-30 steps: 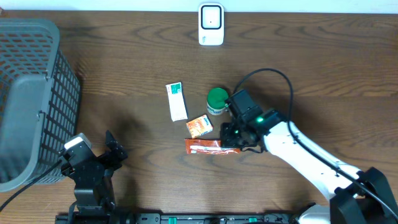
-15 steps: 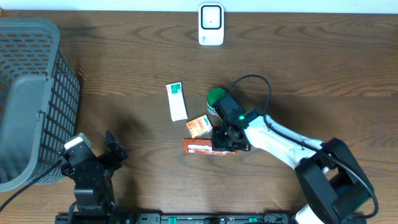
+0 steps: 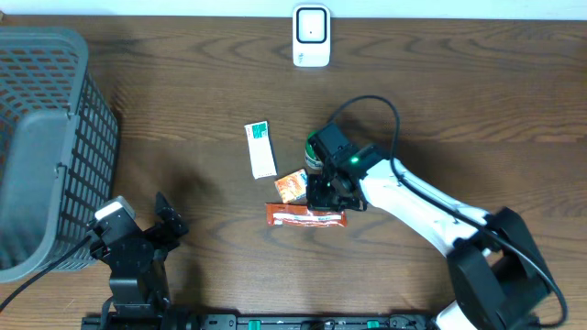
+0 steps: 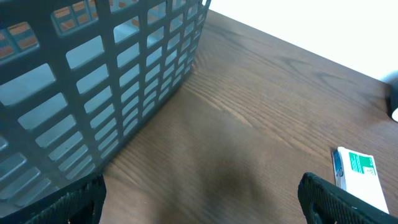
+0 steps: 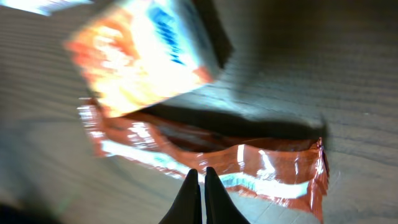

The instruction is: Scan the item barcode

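the right fingers [image 5: 191,190] are pressed together, tips pointing down at the near edge of a crinkled red-orange foil wrapper [image 5: 261,165] that lies flat on the dark wooden worktop [image 3: 183,82]; whether they pinch it i cannot tell. just beyond the wrapper sits a small orange and white carton [image 5: 146,53], and behind that, partly under the arm, a round tub with a green lid [image 3: 315,144]. a flat white and green box [image 3: 260,148] lies to their left. the white barcode scanner [image 3: 311,37] stands at the far edge, well apart from the wrapper. the left fingers [image 4: 339,198] stand wide apart, holding nothing, near a grey plastic lattice basket [image 4: 93,74].
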